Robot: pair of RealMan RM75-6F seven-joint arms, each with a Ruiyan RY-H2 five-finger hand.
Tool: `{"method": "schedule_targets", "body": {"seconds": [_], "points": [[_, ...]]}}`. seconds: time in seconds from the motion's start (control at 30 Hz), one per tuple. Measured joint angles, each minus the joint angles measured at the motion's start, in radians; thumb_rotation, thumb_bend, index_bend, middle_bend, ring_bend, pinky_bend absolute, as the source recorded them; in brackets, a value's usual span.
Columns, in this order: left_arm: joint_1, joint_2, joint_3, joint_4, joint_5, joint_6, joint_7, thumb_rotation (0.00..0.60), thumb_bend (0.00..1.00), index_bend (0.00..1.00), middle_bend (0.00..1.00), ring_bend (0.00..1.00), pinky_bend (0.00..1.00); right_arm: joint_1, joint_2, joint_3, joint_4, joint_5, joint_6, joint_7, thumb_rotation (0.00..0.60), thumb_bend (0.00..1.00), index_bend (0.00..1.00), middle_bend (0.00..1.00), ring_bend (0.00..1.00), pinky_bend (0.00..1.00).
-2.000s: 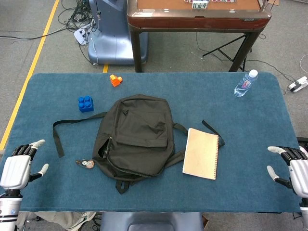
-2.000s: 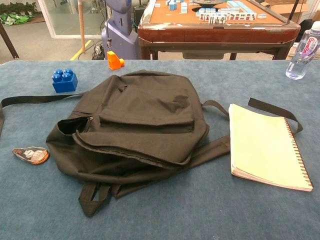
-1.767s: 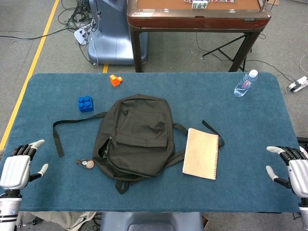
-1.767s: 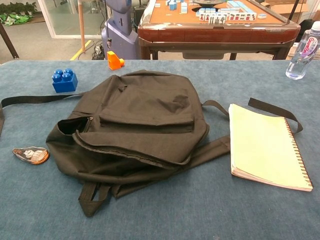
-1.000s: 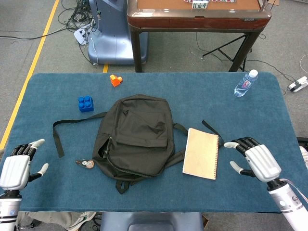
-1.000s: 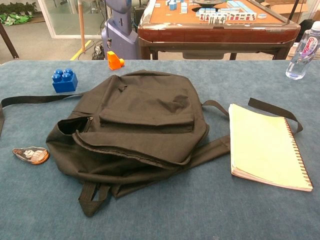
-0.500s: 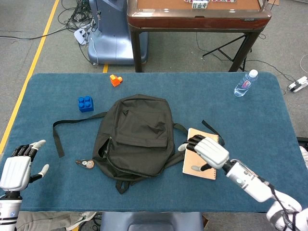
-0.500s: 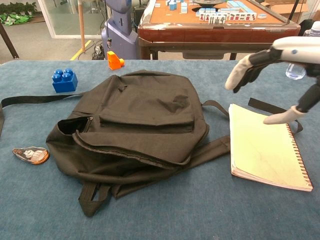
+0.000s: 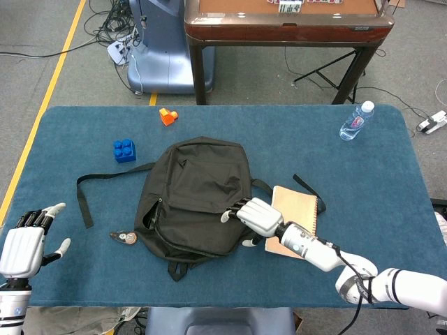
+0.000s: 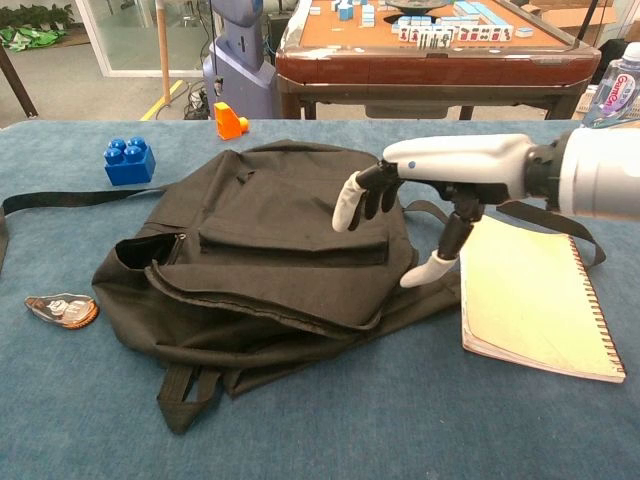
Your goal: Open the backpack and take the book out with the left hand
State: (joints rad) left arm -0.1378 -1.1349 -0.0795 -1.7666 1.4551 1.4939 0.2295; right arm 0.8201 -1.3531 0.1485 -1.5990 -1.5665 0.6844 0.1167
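Observation:
A dark olive backpack [image 9: 195, 195] [image 10: 270, 240] lies flat in the middle of the blue table, its zip gaping at the left corner [image 10: 140, 250]. A tan spiral-bound book [image 9: 304, 204] [image 10: 530, 290] lies on the table just right of the bag, on top of a strap. My right hand [image 9: 255, 215] [image 10: 420, 180] hovers over the bag's right edge, fingers apart and hanging down, holding nothing. Whether it touches the cloth I cannot tell. My left hand [image 9: 24, 244] stays at the front left table edge, fingers spread and empty, seen only in the head view.
A blue block [image 9: 124, 150] [image 10: 129, 160] and an orange block [image 9: 167, 116] [image 10: 229, 121] sit behind the bag at the left. A water bottle [image 9: 356, 121] stands at the far right. A correction tape lies left of the bag. A long strap [image 9: 84, 188] trails left.
My right hand has swept left from the table's right edge, over the book, to the bag's right side. The left hand, bag and book have not moved.

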Motion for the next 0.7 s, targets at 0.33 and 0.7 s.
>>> {"method": "schedule_targets", "body": {"seconds": [0.33,0.7], "points": [[0.003,-0.002,0.001,0.013,-0.005,-0.003,-0.011,0.6,0.3,0.23,0.26,0.24,0.19,0.088,-0.105,0.02,0.06,0.109,-0.078,-0.077,0.6,0.0,0.24,0.26,0.22,0.24],[0.006,-0.005,0.002,0.035,-0.015,-0.009,-0.033,0.6,0.3,0.23,0.26,0.24,0.19,0.178,-0.195,0.023,0.133,0.273,-0.166,-0.198,0.6,0.0,0.19,0.22,0.2,0.24]]}}
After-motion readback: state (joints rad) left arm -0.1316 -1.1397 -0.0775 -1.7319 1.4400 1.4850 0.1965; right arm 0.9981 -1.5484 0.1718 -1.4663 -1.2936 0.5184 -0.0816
